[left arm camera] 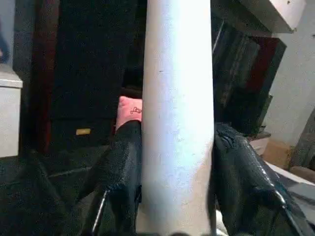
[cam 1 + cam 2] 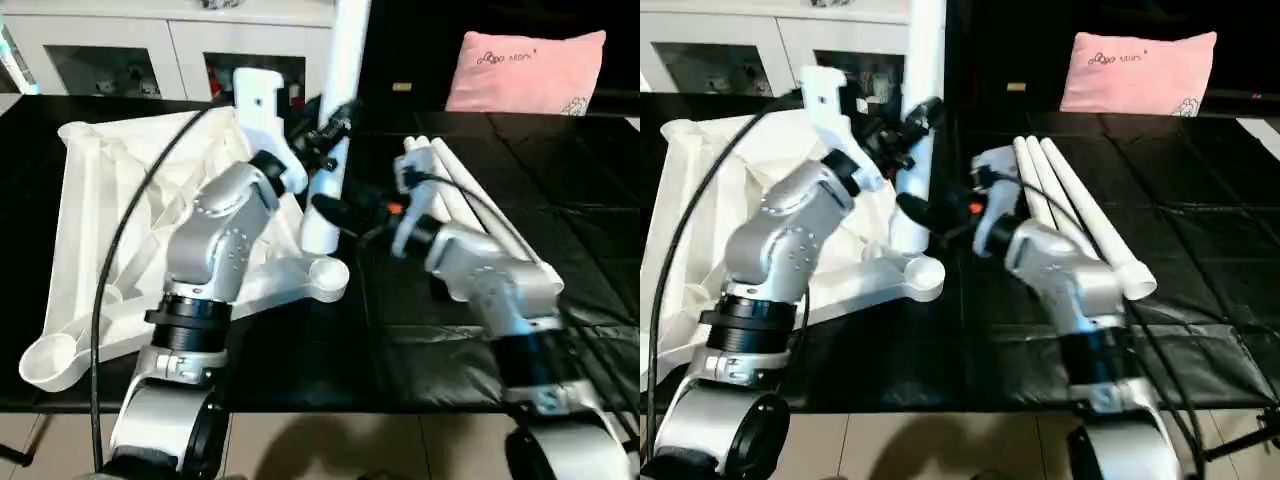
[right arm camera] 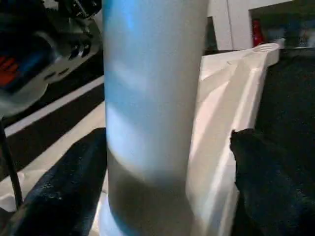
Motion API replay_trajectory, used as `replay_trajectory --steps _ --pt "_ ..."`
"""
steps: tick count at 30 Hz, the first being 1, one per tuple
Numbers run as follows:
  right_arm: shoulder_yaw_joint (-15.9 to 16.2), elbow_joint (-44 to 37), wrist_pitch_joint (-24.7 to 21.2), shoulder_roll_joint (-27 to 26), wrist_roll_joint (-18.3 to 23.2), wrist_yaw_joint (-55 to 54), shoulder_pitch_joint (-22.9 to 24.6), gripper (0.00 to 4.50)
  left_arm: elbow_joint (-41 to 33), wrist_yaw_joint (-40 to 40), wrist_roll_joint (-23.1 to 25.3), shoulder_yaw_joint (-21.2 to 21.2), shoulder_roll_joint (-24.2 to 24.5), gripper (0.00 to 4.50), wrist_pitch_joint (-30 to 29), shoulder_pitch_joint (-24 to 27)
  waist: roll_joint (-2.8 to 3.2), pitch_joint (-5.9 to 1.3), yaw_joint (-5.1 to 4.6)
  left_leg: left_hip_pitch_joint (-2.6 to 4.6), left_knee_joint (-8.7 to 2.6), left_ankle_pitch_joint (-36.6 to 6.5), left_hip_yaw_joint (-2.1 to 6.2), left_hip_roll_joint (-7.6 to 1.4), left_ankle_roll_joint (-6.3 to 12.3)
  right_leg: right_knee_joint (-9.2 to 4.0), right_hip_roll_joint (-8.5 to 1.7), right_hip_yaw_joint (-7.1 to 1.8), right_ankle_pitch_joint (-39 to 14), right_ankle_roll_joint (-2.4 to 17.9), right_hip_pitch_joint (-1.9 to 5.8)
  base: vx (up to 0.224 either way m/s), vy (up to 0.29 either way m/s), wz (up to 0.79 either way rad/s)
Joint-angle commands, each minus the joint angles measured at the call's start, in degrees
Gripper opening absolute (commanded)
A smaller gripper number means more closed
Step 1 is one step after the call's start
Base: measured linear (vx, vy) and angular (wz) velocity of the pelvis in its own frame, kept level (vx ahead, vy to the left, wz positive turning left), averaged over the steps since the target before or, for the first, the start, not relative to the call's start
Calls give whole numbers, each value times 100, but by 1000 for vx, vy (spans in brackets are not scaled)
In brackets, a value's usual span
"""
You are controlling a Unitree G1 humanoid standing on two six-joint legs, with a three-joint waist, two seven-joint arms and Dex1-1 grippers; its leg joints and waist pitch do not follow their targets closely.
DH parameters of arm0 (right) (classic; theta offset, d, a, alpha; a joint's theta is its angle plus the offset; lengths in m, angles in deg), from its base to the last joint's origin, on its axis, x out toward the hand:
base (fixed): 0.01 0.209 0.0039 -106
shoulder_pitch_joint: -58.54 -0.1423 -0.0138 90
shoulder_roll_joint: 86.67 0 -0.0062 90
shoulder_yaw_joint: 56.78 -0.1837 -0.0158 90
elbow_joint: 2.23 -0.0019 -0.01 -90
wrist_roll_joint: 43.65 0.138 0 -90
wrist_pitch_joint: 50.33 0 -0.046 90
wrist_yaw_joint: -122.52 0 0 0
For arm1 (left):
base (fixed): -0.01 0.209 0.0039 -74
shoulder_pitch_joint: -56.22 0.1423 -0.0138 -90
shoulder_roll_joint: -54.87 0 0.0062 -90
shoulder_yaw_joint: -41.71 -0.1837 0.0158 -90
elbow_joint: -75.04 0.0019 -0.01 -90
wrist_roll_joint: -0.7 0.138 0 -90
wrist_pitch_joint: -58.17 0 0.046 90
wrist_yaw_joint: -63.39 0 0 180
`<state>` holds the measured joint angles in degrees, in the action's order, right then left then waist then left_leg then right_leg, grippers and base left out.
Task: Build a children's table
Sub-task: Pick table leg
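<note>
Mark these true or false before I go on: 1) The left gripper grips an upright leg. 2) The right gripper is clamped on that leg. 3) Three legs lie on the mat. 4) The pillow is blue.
1) True: the left gripper is shut on the upright leg.
2) False: the right gripper straddles it with its jaws open, one finger clear.
3) True: three spare legs lie side by side.
4) False: the pillow is pink.
</note>
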<state>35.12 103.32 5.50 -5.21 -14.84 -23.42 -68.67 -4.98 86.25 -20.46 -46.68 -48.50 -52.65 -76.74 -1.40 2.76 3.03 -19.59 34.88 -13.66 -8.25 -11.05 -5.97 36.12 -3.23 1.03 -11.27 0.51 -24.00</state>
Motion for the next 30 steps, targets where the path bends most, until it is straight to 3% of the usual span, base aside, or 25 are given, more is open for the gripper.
replay_trajectory --steps 1,8,17,28,30 --pt "-122 108 -64 -20 96 28 -124 369 -171 9 58 -93 -11 182 89 9 -30 -396 5 -77 -326 498 -89 -56 348 -281 -294 -188 741 1581 493 0 0 0" --pt "-291 387 -368 -33 243 19 -230 315 -103 29 147 -130 -16 182 184 -43 -4 -395 18 -68 -320 541 -94 -54 404 -282 -291 -183 809 1614 492 0 0 0" --pt "-370 593 -453 -71 273 42 -280 236 -90 77 147 -165 -21 182 172 -40 -13 -410 19 -69 -312 648 -89 -51 408 -262 -290 -178 945 1637 499 0 0 0" --pt "-374 520 -492 14 292 247 -256 206 -79 139 140 -155 37 182 110 -44 10 -411 33 -65 -311 623 -88 -53 385 -261 -291 -178 976 1659 503 0 0 0" --pt "-327 332 -558 114 352 464 -172 205 -43 31 -15 22 0 182 -19 -98 13 -410 32 -61 -310 603 -90 -54 384 -260 -287 -178 1005 1675 504 0 0 0"
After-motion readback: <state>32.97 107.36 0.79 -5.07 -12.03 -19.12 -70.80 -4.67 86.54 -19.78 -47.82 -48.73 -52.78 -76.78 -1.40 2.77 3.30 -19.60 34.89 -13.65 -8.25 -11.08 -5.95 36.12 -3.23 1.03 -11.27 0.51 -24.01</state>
